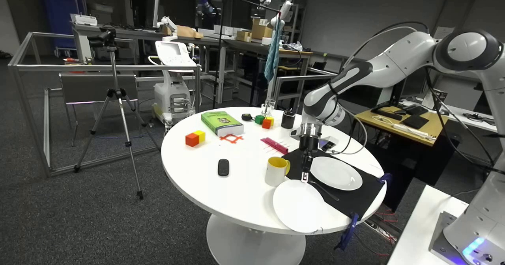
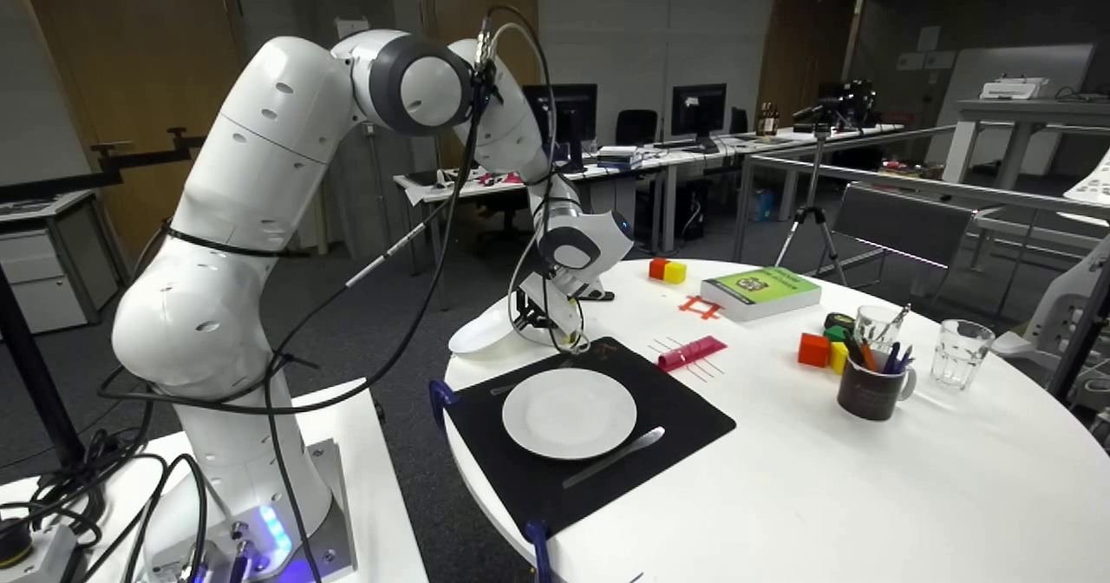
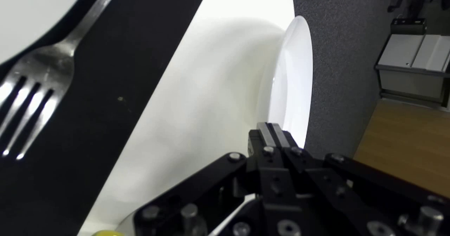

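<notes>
On the round white table (image 1: 240, 150) you have a thick green book (image 1: 221, 122) near the edge, and a red block (image 1: 192, 140) beside a yellow block (image 1: 202, 135) along that edge. In an exterior view, a dark mug of pens (image 2: 867, 394) stands near two clear glasses (image 2: 961, 357) — and past the table's edge you see a tripod (image 1: 117, 92) on the floor (image 1: 90, 213).

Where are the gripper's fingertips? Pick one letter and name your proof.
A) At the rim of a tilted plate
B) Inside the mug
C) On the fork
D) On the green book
A: in the wrist view, the gripper is shut on the rim of the tilted plate, while the fork lies apart on the black mat.
</notes>
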### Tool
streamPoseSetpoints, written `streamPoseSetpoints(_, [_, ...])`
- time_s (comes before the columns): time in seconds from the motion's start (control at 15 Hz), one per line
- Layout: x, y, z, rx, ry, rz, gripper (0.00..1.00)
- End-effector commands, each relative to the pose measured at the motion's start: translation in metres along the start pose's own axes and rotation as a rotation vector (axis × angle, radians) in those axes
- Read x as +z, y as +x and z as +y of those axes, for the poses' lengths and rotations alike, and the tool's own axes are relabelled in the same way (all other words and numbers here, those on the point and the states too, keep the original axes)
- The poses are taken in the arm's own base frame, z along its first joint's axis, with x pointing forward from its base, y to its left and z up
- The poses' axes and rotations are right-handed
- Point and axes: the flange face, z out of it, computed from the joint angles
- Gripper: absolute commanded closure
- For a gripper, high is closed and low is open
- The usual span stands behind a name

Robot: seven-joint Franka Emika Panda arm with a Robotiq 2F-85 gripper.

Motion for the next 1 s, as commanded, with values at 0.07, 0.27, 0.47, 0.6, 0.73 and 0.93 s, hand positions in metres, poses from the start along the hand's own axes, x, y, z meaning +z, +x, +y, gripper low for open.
streamPoseSetpoints(0.07, [-0.014, -0.006, -0.010, -0.025, 0.003, 0.006, 1.00])
streamPoseSetpoints(0.27, [-0.019, -0.008, -0.011, -0.022, -0.006, 0.008, 1.00])
streamPoseSetpoints(0.47, [-0.024, -0.011, -0.013, -0.017, -0.016, 0.008, 1.00])
streamPoseSetpoints(0.6, [-0.027, -0.013, -0.015, -0.014, -0.020, 0.006, 1.00])
streamPoseSetpoints(0.73, [-0.027, -0.017, -0.016, -0.005, -0.025, -0.006, 1.00])
streamPoseSetpoints(0.93, [-0.028, -0.026, -0.018, 0.017, -0.035, -0.020, 1.00])
